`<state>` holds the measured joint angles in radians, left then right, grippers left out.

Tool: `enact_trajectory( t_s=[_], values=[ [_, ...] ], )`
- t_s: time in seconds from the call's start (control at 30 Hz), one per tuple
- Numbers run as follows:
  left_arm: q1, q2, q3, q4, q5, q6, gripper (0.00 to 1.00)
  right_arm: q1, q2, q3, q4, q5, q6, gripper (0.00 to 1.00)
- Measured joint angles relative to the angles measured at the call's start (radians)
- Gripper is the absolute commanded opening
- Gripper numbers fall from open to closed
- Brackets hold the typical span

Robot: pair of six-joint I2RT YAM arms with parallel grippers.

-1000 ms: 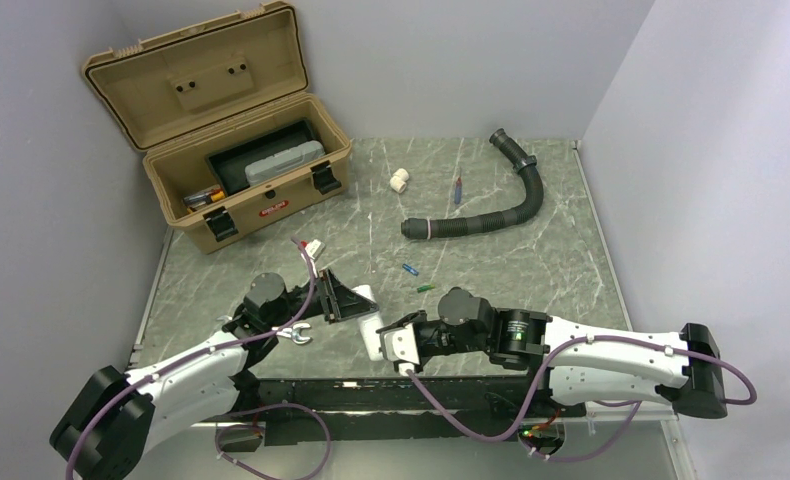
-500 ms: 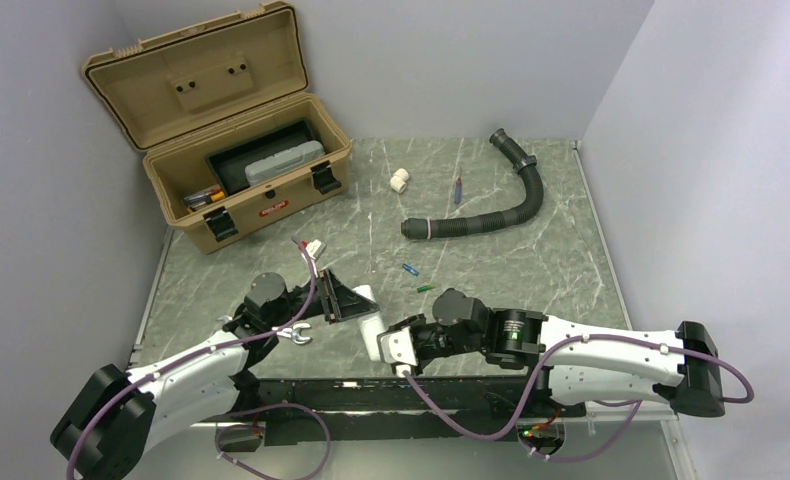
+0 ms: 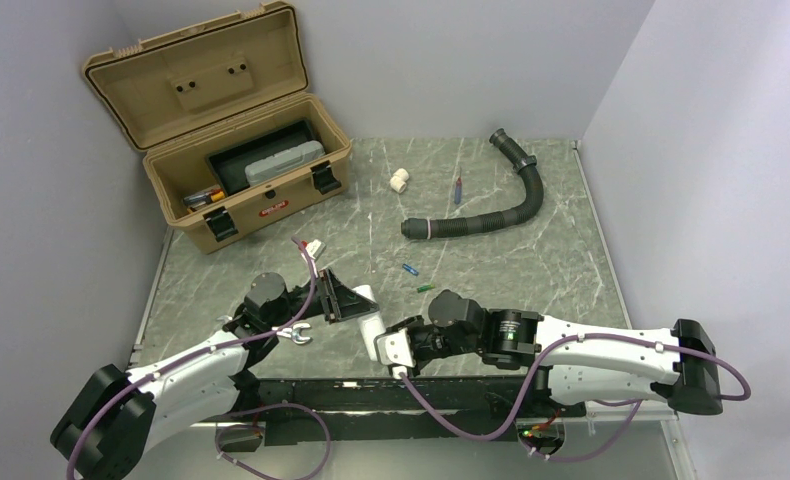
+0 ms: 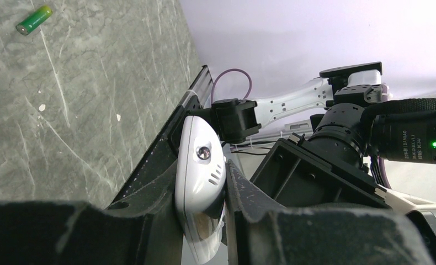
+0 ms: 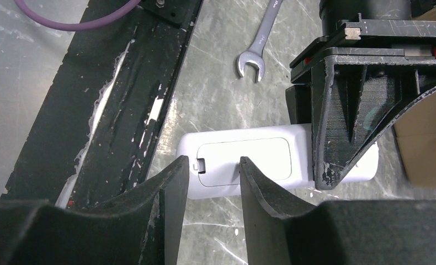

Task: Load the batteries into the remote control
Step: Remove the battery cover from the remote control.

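At the near edge, the left tool [image 4: 202,161] is clamped tight on the remote control [image 5: 299,154], which it holds well above the surface [image 3: 531,260] with the back turned up. The battery cover [image 5: 260,157] sits closed on that back. The right tool [image 5: 213,171] stands part-way open over the latch end of the cover, one fingertip on each side of the latch and nothing gripped between them. The motor behind it bears the word "DAMIAO" [image 4: 411,147]. A small open-ended wrench [image 5: 256,55] lies flat just beside the left tool.

A little farther out, apart from both arms, lie the batteries: the green one [image 3: 426,288] nearer and the blue one [image 3: 409,269] just beyond it. A white plug on red wires [image 3: 313,247] lies to their left. Farther back are a black corrugated hose [image 3: 491,205], a red-and-blue stick [image 3: 458,189] and a white pipe fitting [image 3: 400,180].

At the far left a tan toolbox [image 3: 196,95] stands open. Its red front label [image 3: 272,209] is too small to read. Inside, a black tray [image 3: 233,168] carries a grey case [image 3: 284,162], and small yellow and red items [image 3: 203,197] lie in the left end.
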<state>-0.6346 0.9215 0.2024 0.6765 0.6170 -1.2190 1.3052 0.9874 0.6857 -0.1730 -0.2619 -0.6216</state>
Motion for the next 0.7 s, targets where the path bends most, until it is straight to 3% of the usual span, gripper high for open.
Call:
enact_trajectory(
  t_s=[0.7],
  values=[
    [0.000,0.011,0.000,0.012,0.000,0.000,0.00,0.006,0.000,0.000,0.009,0.044,-0.019,0.40]
  ],
)
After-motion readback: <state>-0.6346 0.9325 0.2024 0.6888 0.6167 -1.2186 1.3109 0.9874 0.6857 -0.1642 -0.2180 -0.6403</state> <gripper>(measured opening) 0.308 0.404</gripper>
